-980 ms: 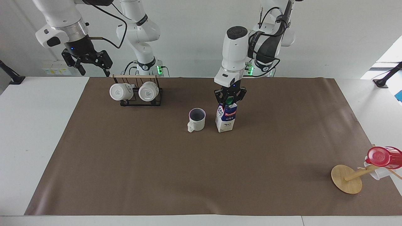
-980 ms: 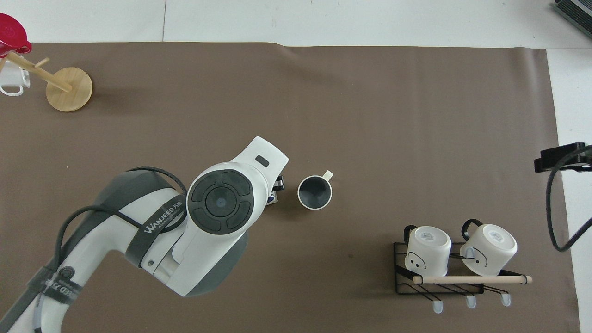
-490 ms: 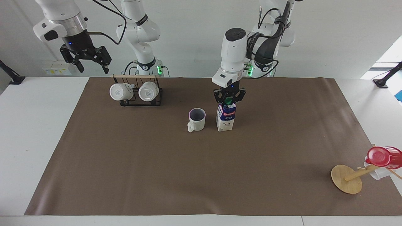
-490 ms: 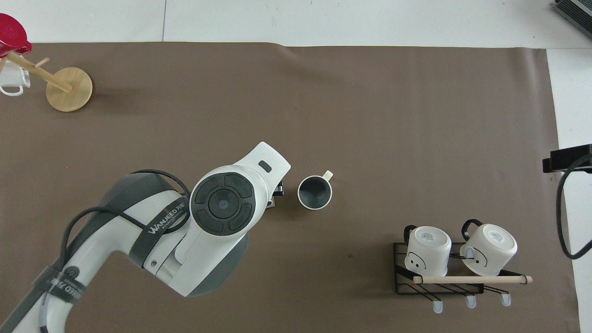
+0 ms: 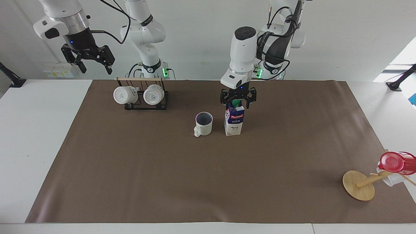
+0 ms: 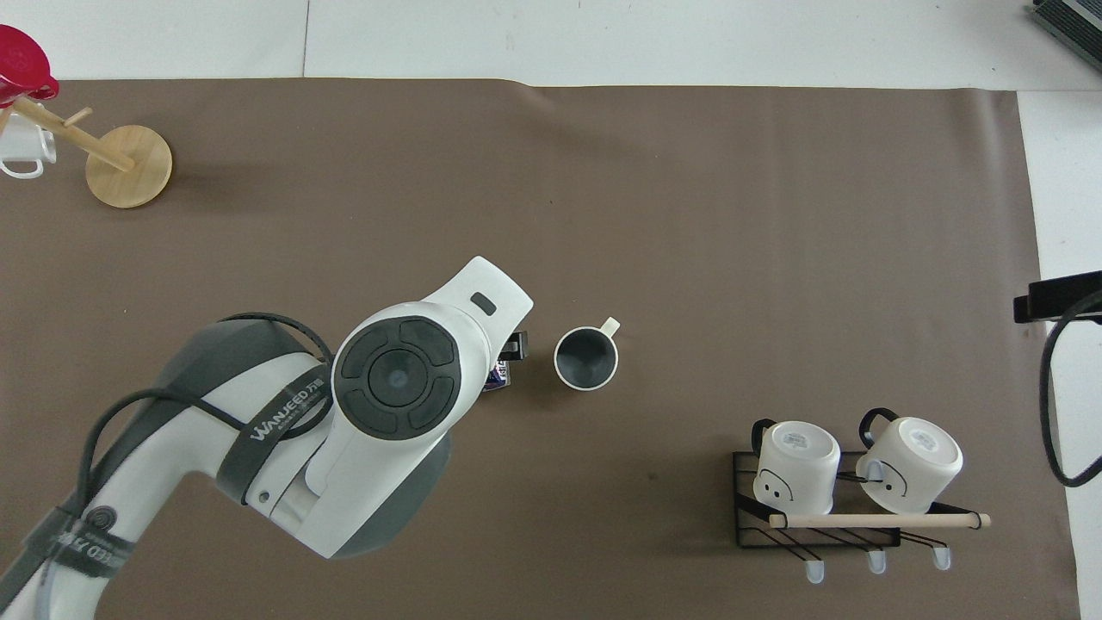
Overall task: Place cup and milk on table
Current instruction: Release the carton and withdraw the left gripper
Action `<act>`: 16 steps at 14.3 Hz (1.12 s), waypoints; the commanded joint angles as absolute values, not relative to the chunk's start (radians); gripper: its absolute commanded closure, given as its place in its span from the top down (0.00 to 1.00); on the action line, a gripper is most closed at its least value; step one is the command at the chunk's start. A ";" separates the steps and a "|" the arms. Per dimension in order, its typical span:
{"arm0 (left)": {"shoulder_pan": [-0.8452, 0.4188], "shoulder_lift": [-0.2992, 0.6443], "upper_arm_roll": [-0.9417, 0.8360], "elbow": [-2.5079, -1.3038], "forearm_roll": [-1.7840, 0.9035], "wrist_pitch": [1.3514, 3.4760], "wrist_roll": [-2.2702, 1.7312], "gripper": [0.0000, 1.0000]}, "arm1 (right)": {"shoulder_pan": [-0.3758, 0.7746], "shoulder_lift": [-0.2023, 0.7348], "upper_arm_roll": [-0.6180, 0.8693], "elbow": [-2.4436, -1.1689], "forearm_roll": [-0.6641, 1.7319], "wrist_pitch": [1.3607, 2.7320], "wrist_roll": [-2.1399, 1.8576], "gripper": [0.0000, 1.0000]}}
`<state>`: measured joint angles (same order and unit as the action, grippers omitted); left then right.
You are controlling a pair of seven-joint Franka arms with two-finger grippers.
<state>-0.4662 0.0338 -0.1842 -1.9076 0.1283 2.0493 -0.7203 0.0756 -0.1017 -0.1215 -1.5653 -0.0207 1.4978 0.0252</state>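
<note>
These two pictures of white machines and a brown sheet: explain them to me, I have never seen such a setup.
They show two robot arms at a table, each ending in a two-finger gripper. One picture faces the robots from across the table; the other looks down from above their end.

On the brown sheet stand a cup and, beside it, a milk carton. The left gripper is at the carton's green cap, fingers spread to either side, so it seems to have let go. The right gripper waits open, raised near a rack with two white mugs. An upright wooden stand holds a red cup.
</note>
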 commanded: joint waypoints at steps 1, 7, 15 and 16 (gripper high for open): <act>-0.437 0.014 -0.169 -1.795 0.056 1.900 -0.715 1.00 | 0.072 -0.106 -0.123 -1.563 -0.002 1.483 -0.003 1.00; -0.296 -0.038 -0.164 -1.691 0.040 1.686 -0.496 1.00 | 0.072 -0.106 -0.123 -1.563 -0.002 1.483 -0.003 1.00; -0.080 -0.115 -0.156 -1.660 0.012 1.506 -0.120 1.00 | 0.072 -0.106 -0.123 -1.563 -0.002 1.483 -0.003 1.00; -0.080 -0.117 -0.153 -1.660 -0.006 1.499 -0.114 1.00 | 0.072 -0.106 -0.123 -1.563 -0.002 1.483 -0.003 1.00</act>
